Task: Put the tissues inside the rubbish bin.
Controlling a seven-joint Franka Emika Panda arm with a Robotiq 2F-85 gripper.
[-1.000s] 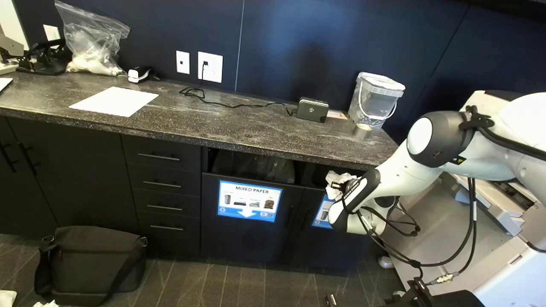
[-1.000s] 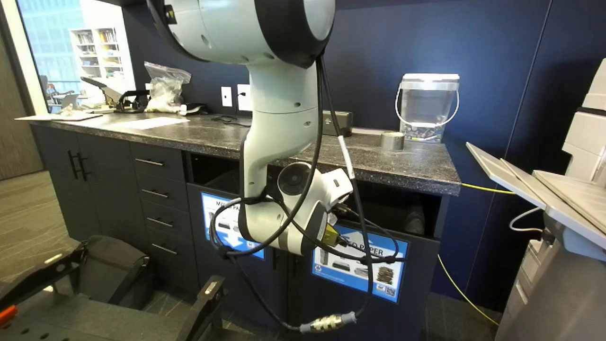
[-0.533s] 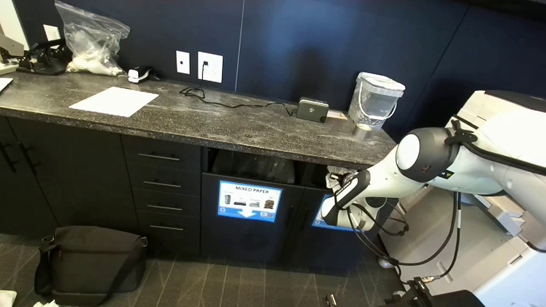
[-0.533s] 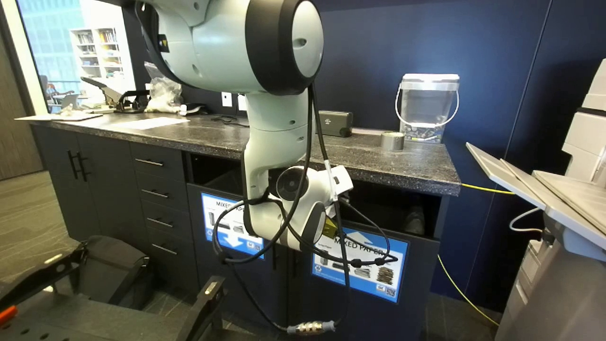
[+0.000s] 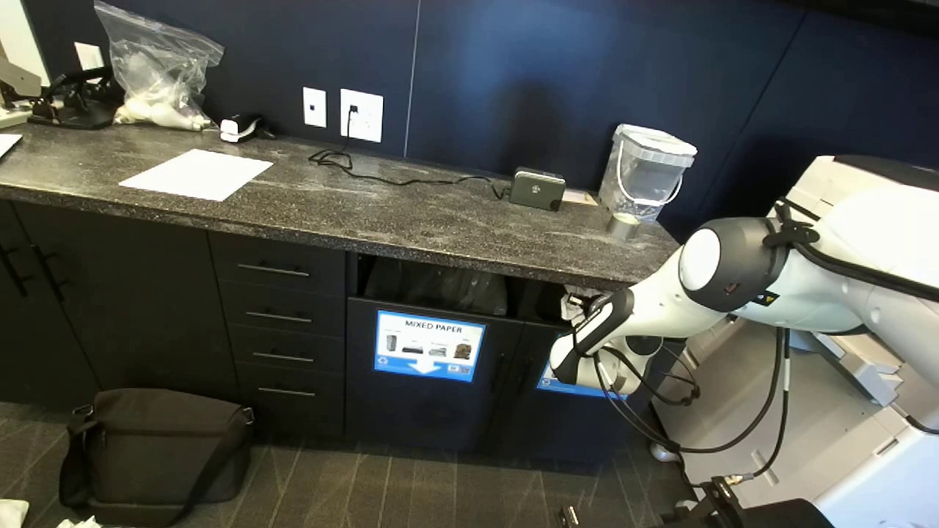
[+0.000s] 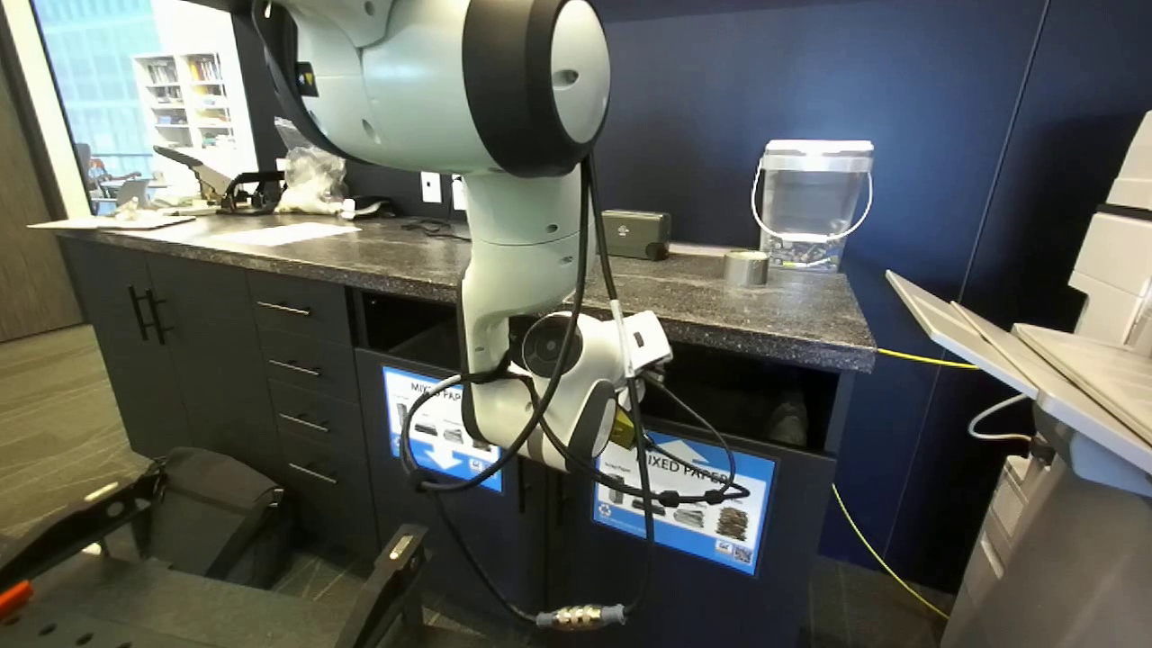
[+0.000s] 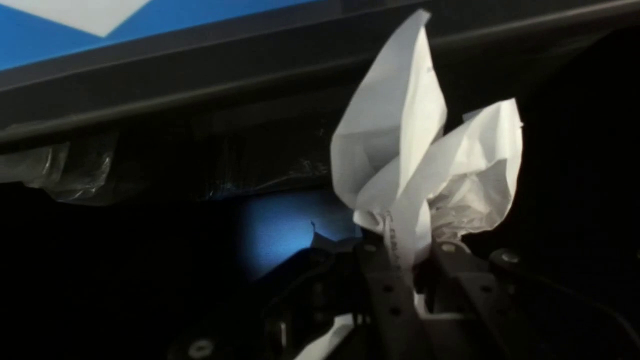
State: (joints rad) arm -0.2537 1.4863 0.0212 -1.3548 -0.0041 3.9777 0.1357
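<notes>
crumpled white paper (image 7: pixel 420 165) is sticking out from the gripper (image 7: pixel 409 252), whose fingers (image 7: pixel 375 267) are standing close together and pinching its narrow base. the wrist view is giving this grip plainly: two loose folds are spreading beyond the fingertips, and dark print is running along the pinched part. lower in that view a white strip (image 7: pixel 327 340) is showing beside the gripper, and i cannot tell whether it is part of the same paper.

in an exterior view the paper is appearing as a small pale tuft beside the wrist of the white arm (image 5: pixel 682 290), in front of or within an open recess (image 5: pixel 549 302) under the counter (image 5: pixel 411 220); how deep it is sitting i cannot tell. in an exterior view the arm is blocking the grip from sight, while a blue-and-white sign (image 6: pixel 697 526) is showing its upward arrow just below that recess. the wrist view is also catching shiny wrinkled plastic (image 7: pixel 80 165) along the recess's front edge.

on the counter a see-through bucket (image 6: pixel 814 202) is standing upright in both exterior views, well apart from the paper; its lower part is looking dark and mottled, and i cannot tell whether that is contents or a label. toward the counter's opposite end a clear plastic bag (image 5: pixel 172 48) is holding pale items (image 5: pixel 165 110), while the neighbouring recess (image 5: pixel 363 268) is holding dark plastic (image 5: pixel 440 290).
</notes>
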